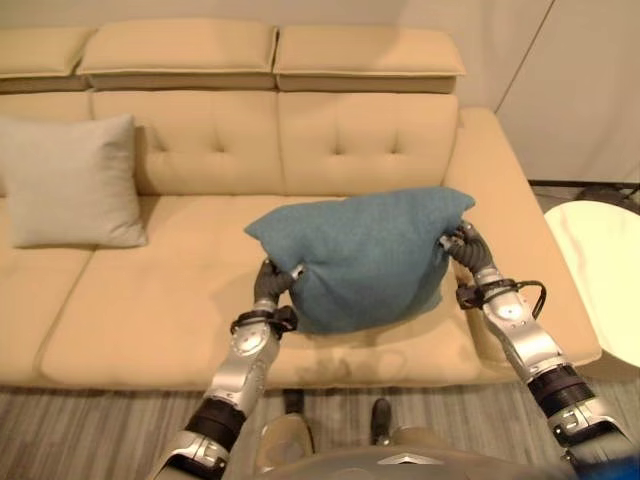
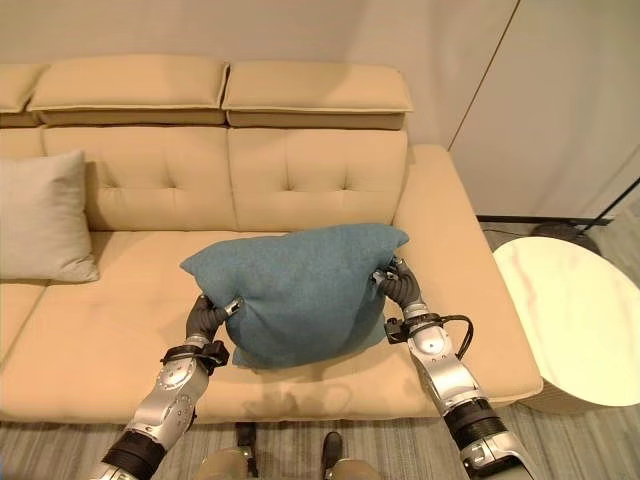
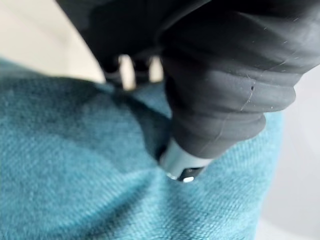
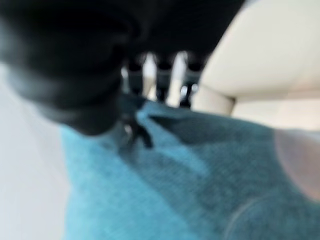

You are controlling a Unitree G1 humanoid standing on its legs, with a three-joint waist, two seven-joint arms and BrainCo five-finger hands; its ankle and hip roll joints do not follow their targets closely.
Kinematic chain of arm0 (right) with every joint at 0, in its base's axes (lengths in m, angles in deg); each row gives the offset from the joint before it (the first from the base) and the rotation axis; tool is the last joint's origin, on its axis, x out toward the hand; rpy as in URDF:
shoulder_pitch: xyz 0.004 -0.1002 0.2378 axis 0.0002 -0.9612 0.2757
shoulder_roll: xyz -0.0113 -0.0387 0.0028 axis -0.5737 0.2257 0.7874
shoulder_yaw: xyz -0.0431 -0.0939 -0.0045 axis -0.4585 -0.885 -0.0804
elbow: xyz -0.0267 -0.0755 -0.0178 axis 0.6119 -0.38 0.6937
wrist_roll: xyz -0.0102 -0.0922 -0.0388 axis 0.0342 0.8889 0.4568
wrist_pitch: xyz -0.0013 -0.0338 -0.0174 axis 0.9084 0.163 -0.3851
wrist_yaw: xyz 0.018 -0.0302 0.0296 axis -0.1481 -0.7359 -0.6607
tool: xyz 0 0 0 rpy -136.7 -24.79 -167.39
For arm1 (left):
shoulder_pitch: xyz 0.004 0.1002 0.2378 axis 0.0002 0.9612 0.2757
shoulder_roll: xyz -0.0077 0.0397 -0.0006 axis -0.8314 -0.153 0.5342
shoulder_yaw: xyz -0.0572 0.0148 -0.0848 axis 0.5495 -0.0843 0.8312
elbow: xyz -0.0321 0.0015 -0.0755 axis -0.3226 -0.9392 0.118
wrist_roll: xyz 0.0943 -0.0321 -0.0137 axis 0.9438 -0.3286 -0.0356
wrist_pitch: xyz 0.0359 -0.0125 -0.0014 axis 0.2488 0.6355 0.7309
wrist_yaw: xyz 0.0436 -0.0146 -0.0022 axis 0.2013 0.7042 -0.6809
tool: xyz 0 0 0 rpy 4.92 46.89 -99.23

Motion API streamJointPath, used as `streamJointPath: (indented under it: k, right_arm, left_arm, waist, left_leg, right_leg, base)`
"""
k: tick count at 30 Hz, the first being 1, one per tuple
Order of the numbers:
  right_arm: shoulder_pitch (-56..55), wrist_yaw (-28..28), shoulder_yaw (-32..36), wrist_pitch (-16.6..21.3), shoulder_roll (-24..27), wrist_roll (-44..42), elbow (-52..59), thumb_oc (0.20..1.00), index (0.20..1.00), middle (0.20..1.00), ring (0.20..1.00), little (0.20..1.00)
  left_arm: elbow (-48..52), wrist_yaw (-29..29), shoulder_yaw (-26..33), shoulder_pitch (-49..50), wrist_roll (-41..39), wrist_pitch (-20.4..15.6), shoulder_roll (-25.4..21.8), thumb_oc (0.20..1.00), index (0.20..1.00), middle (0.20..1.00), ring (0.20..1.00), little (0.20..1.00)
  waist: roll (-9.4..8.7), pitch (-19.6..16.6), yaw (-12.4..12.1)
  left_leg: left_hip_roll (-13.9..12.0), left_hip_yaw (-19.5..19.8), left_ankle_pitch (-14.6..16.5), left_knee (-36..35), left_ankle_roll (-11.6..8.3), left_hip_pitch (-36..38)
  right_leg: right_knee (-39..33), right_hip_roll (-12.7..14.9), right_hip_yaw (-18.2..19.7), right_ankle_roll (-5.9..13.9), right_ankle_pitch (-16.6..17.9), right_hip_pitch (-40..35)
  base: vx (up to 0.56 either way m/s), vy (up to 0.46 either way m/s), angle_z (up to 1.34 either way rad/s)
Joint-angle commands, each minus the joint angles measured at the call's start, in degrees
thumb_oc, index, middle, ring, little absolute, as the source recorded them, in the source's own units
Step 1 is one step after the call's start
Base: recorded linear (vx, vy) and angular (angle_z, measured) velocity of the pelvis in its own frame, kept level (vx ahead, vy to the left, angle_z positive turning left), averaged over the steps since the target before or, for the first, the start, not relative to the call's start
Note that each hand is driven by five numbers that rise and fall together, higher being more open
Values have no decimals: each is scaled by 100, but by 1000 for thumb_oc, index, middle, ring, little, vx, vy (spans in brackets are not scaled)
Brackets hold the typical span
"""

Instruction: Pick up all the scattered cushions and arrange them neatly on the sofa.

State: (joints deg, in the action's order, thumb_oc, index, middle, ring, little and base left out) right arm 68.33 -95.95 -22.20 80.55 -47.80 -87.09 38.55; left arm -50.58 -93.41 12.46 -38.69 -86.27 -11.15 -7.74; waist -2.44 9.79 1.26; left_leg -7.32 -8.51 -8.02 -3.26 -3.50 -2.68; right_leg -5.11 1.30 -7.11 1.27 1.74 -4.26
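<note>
Holding the teal cushion (image 1: 365,255) by its two side edges, the left hand (image 1: 272,283) and right hand (image 1: 463,247) have their fingers pinched into the fabric, the cushion's lower edge held above the sofa (image 1: 150,300) seat. Recommended: keep both grips level, stand it upright against the tufted backrest. A grey cushion (image 1: 70,180) already leans there, well apart. The round white side table (image 2: 575,320) beside the armrest obstructs nothing.
</note>
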Motion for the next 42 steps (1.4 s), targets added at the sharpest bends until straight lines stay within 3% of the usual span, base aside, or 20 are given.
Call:
streamJointPath:
  k: [1,3,4,9,12,14,15,19,24,32,37,42]
  right_arm:
    - [483,119,-152,583,-209,-62,632,200,200,200,200,200]
    - [496,119,-149,565,-261,-16,676,200,200,200,200,200]
    - [556,119,-195,555,-338,14,645,200,200,200,200,200]
    - [700,91,-283,548,-452,35,615,200,200,200,200,200]
    - [743,116,-292,531,-428,-28,550,200,200,200,200,200]
    - [783,139,-272,559,-360,-103,575,200,200,200,200,200]
    - [764,92,-272,573,-332,-75,529,200,200,200,200,200]
    - [570,190,-206,542,-254,-36,677,200,200,200,200,200]
    - [382,182,-40,560,-170,-27,760,200,200,200,200,200]
    - [568,84,21,635,-127,-39,1057,200,200,200,200,200]
    - [1326,-128,-242,676,-231,-15,1054,200,200,200,200,200]
    - [2734,-508,-597,637,-88,29,705,200,200,200,200,200]
  left_arm:
    - [790,256,-164,-496,121,-553,62,200,200,200,200,200]
    - [858,247,-170,-522,134,-542,34,200,200,200,200,200]
    - [852,214,-183,-567,167,-550,-7,200,200,200,200,200]
    - [888,117,-177,-667,193,-572,-127,200,200,200,200,200]
    - [876,106,-118,-655,176,-590,-132,200,200,200,200,200]
    - [770,125,-111,-734,164,-587,-115,200,200,200,200,200]
    - [657,29,-108,-760,180,-604,-100,200,200,200,200,200]
    - [761,188,-169,-711,197,-569,-16,200,200,200,200,200]
    - [854,283,-201,-643,219,-505,60,200,200,200,200,200]
    - [1094,171,-255,-1021,277,-549,58,200,200,200,200,200]
    - [1095,-142,-340,-1677,302,-686,79,200,200,200,200,200]
    - [616,-673,-427,-3015,269,-896,-146,200,200,200,200,200]
  waist:
    - [-54,-427,-99]
    - [-50,-454,-119]
    - [-58,-424,-105]
    - [-7,-328,-83]
    - [-29,-359,-22]
    - [-81,-344,139]
    - [-119,-314,199]
    - [-160,-390,219]
    - [-61,-518,237]
    - [22,-441,250]
    - [73,-224,224]
    - [108,79,181]
  left_leg:
    - [208,-59,293,523,-209,-275]
    - [306,-210,450,588,-90,-144]
    - [362,-340,567,605,23,-40]
    - [405,-517,756,628,187,100]
    - [496,-473,841,557,172,222]
    - [585,-387,927,459,134,353]
    - [599,-351,957,473,130,373]
    - [628,-282,1028,550,102,450]
    - [592,-222,1034,477,40,570]
    - [515,-182,962,384,-37,499]
    - [478,-139,874,408,-69,183]
    - [466,-70,748,597,-121,-581]
  right_leg:
    - [611,377,-227,535,-385,-89]
    - [927,544,-174,618,-441,-82]
    - [1401,688,-129,747,-224,154]
    - [2276,801,-22,832,-76,746]
    - [1729,647,90,743,-122,870]
    - [912,536,301,777,176,1131]
    - [847,488,426,782,217,1192]
    - [776,523,404,748,192,945]
    - [457,458,122,669,111,567]
    - [298,416,-25,628,82,524]
    - [340,410,-62,602,112,783]
    - [578,450,-94,585,198,1550]
  base:
    - [281,282,-8]
    - [173,206,-18]
    - [67,127,-25]
    - [79,161,-35]
    - [135,45,-31]
    - [164,-33,-10]
    - [136,-38,14]
    - [137,-60,40]
    - [129,-84,9]
    - [35,-61,8]
    - [-81,-38,5]
    - [-136,-30,13]
